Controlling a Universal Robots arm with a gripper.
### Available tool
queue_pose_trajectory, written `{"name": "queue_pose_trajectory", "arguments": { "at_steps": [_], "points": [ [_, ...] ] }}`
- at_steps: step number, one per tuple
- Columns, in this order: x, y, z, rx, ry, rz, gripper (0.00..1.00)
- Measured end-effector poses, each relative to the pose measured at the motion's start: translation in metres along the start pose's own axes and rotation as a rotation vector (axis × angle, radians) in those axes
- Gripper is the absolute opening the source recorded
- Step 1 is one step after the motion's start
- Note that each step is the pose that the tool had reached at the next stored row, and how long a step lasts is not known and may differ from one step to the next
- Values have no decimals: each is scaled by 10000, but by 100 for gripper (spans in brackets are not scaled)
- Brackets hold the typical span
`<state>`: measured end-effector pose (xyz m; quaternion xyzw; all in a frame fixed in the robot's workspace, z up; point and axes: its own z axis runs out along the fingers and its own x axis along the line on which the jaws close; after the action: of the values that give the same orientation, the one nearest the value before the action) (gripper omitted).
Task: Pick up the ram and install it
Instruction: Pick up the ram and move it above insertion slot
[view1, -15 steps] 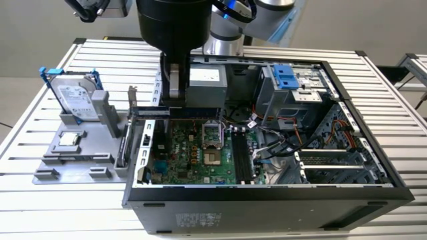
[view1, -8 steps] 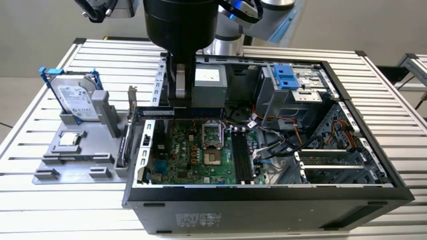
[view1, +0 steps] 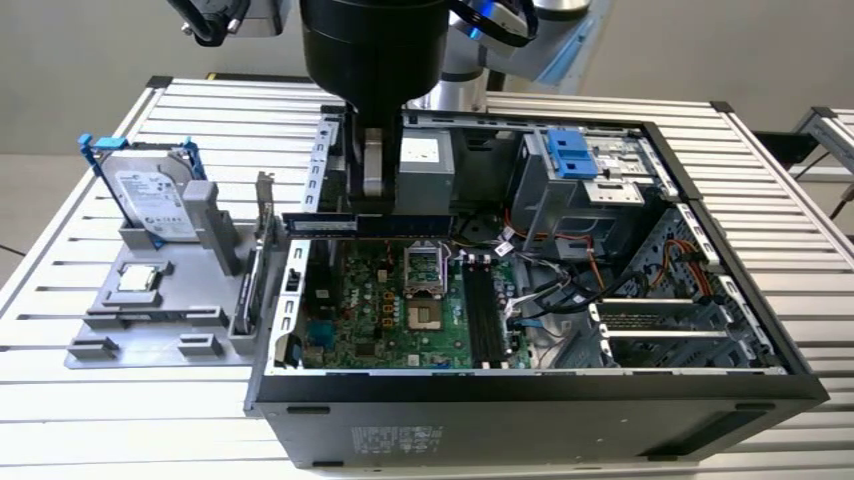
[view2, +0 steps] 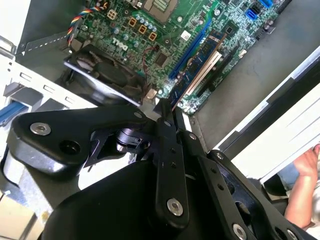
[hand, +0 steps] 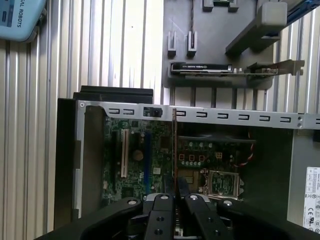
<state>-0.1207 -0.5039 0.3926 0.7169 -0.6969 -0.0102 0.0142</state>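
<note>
Ram (view1: 424, 222), long flat blue stick with a row of dark chips, pinched on its faces by slim black metal gripper (view1: 378, 205), clamped tight on it. Hanging level above glossy green motherboard (view1: 387, 300) inside open dark sheet-metal case (view1: 534, 400), apart from black slots (view1: 483, 310). Ribbed aluminium table (view1: 107, 400) beneath.

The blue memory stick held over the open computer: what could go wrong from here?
The end effector pinches the memory stick only near its middle, so it might tilt or slip. In the exterior view the stick lies crosswise to the black slots; pressed in misaligned, it could jam or bend. Loose cables beside those slots could get caught.
</note>
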Motion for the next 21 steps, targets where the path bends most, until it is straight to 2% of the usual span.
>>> {"name": "queue_pose_trajectory", "arguments": {
  "at_steps": [21],
  "points": [
    [5, -171, -6, -1, 8, 0, 0]
  ]
}}
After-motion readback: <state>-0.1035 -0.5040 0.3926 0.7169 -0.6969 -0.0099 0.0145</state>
